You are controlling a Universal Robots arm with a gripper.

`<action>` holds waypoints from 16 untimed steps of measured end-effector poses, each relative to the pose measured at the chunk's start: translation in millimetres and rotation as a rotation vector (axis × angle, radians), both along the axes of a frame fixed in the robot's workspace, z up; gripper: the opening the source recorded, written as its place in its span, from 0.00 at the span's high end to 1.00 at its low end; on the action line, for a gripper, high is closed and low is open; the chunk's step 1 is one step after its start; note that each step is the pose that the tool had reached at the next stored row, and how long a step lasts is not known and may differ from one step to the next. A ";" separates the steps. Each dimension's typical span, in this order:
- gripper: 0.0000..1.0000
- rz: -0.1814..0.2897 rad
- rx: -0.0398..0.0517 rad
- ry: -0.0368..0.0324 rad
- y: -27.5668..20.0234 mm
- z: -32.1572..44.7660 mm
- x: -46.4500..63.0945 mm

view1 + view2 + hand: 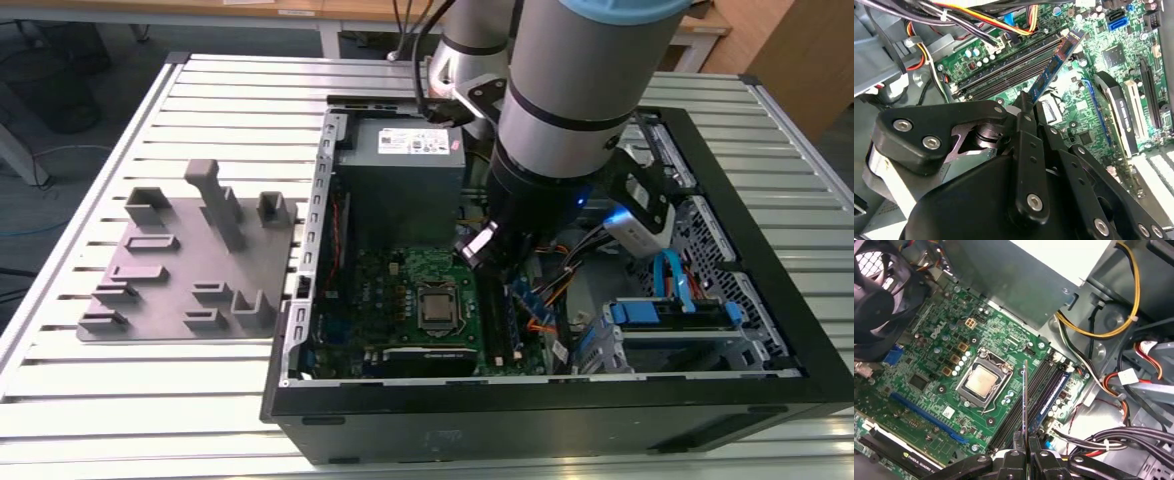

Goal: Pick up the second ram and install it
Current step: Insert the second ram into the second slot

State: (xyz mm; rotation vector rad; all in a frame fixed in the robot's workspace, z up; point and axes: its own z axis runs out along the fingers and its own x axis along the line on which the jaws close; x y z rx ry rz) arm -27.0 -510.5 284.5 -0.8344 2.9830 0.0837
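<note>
On the exterior view's left, a grey plate with posts (187, 265) lies flat on the ribbed bench (80, 380). Just beside it stands an open black computer case (534, 415). Inside the case lies a green board (394, 275) with a square chip socket (437, 305) near its middle. The big grey arm (574, 100) reaches down into the case, right of the socket. Further right sit blue drive holders (674, 310) and bundles of wires (541, 310).

In the first wrist view, the gripper (1026, 445) pinches the second ram (1026, 400) between its fingers (1036, 455). The ram looks like a thin dark line there. It sticks out from the fingers over the board, between the chip socket (981, 382) and the long black slots (1041, 387).

In the second wrist view, the ram (1056, 62) shows its blue flat side. It hangs above the slots (1009, 65) at a slant to them and is not pushed into one. The black fingers (1026, 125) are clamped on one end of it.
</note>
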 end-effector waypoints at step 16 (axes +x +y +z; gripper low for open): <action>0.86 -0.252 -0.0010 0.0002 0.0 -1.2 0.0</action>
